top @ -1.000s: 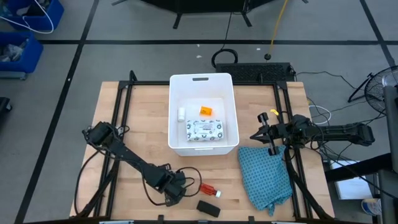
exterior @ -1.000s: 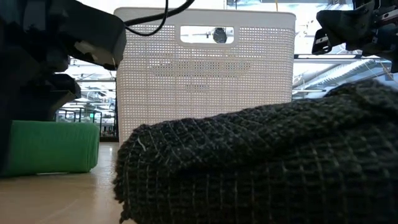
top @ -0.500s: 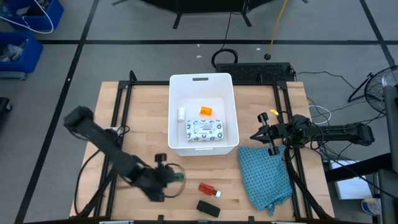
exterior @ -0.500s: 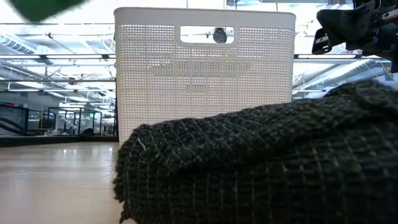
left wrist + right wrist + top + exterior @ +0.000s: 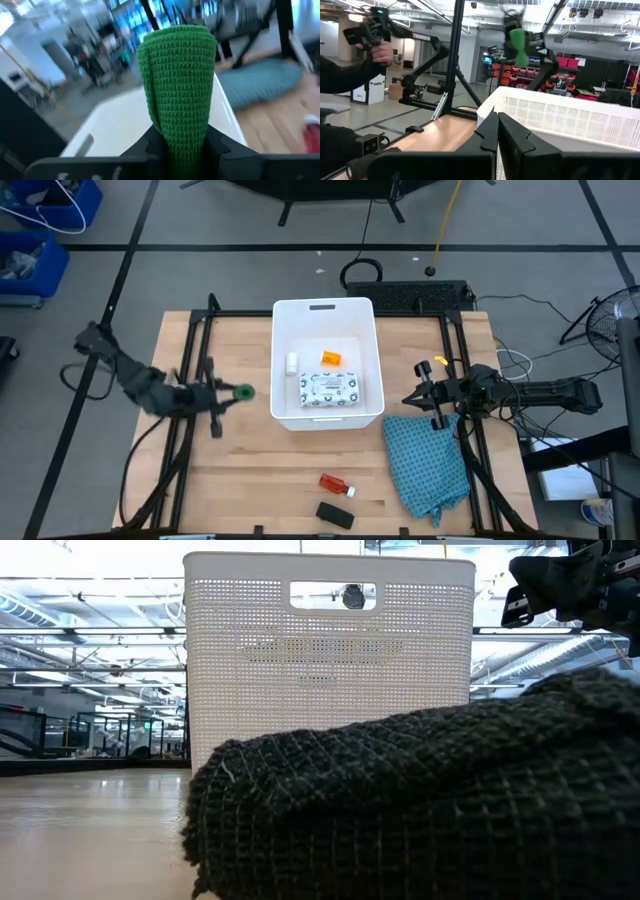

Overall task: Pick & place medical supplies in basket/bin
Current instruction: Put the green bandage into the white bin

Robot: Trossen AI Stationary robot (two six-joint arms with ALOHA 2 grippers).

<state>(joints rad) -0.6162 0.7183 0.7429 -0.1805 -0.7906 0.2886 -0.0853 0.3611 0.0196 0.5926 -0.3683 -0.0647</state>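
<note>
Green knitted oblong (image 5: 243, 391) lifted in the left gripper (image 5: 232, 392), just left of the large white rectangular plastic tub (image 5: 372, 340).

Left fingers (image 5: 220, 142) are clamped on the green oblong's lower end, holding it upright above the wooden bench (image 5: 240, 470), close beside the tub's left wall. Inside the tub lie a white printed flat packet (image 5: 328, 389), an orange vial (image 5: 331, 358) and a small white cylinder (image 5: 291, 363). On the bench near its front edge lie a red tube with white cap (image 5: 336, 483) and a black oblong (image 5: 335, 514). The right gripper (image 5: 425, 399) waits right of the tub, fingers (image 5: 490, 135) pressed together and empty, above the teal checked cloth (image 5: 425, 462).
</note>
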